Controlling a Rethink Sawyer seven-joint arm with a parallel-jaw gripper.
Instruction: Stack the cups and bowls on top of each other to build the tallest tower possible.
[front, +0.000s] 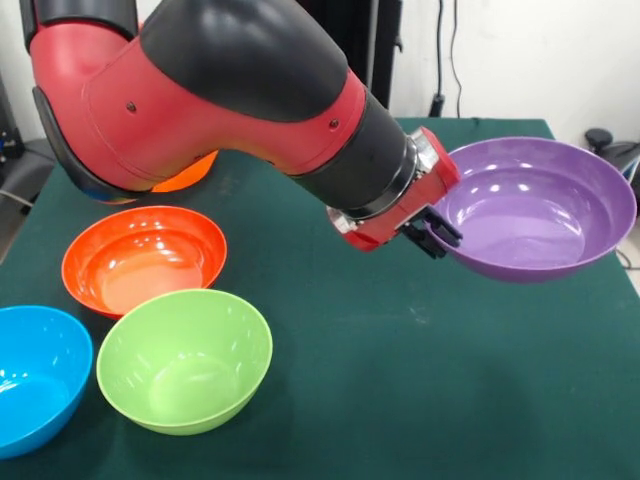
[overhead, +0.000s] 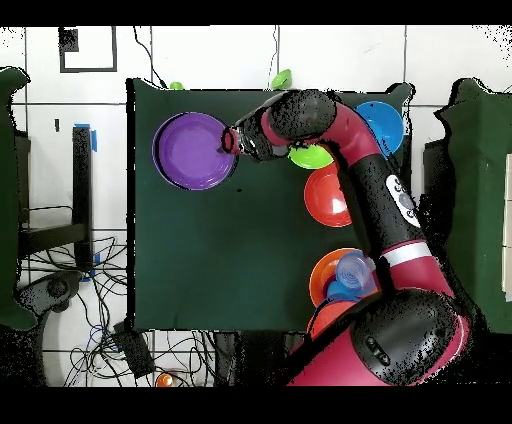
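A dark green worktop carries several glossy bowls, seen from the front. At the near left edge sits a blue bowl, partly cut off. Just right of it, touching or nearly so, is a lime green bowl, upright and empty. Behind these two, a little farther back, rests a red-orange bowl, also upright. Farther back again, an orange bowl peeks out from under the bulky red and black arm, which crosses the scene from upper left toward the right.

At the arm's end the hand is closed on the near-left rim of a purple bowl, pinching it between dark fingers. The purple bowl hangs tilted above the worktop at the right, its hollow facing the camera.

In the overhead view, a light-blue cup stands in the orange bowl beside the arm, near the robot's base, well apart from the purple bowl.
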